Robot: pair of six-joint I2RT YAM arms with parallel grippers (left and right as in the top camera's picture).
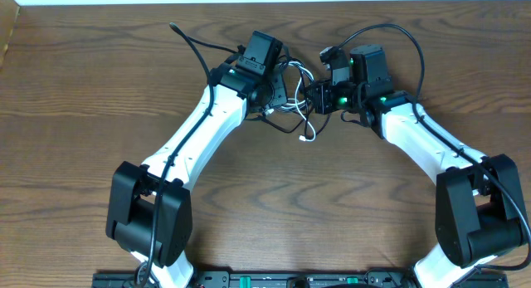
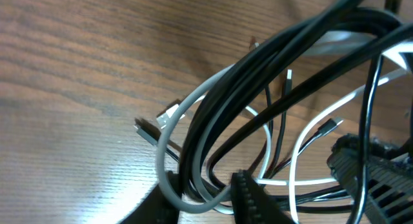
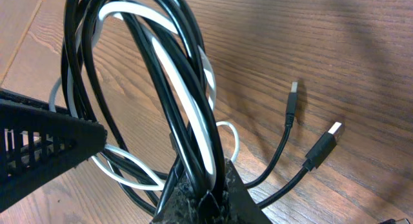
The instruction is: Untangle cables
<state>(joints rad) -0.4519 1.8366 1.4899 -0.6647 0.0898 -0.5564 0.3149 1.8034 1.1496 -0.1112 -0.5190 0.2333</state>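
Right tool [image 3: 204,199] clamps cables [image 3: 184,88]; left tool [image 2: 206,197] straddles them.

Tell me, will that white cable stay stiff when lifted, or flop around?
Probably floppy: the white cable bends in loose loops. Likely light, being so thin. It may drag the black cable along, since the two are wound together in the right gripper.

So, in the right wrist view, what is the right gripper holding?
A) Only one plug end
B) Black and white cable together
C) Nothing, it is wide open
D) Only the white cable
B: the right gripper is pinched shut on the black cable and the white cable together, while the two plugs dangle loose above the table.
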